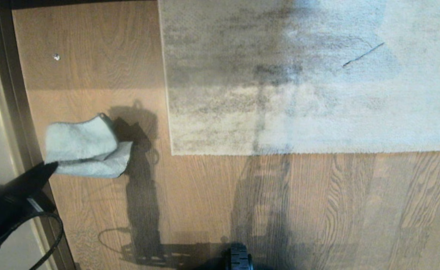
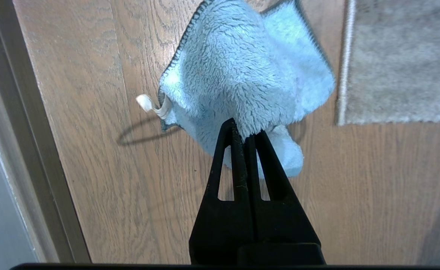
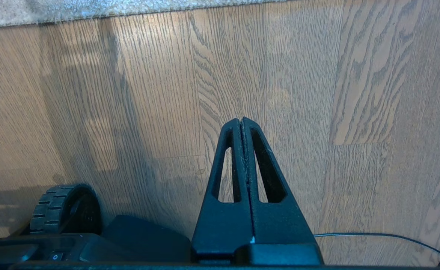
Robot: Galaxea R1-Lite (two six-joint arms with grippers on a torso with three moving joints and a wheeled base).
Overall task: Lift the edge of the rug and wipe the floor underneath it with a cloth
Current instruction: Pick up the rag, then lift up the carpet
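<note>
Pinching the cloth (image 2: 242, 71) tight, the left hand (image 2: 245, 131) hangs over the floor (image 2: 130, 187); right hand (image 3: 241, 122) closed, empty

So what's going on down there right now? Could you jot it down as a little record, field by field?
left tool: shut on the cloth, held above the floor
right tool: shut, empty, over bare floor
rug edge: flat, not lifted yet
rug corner: to the right of the cloth
floor: wood planks, baseboard along the left
</note>
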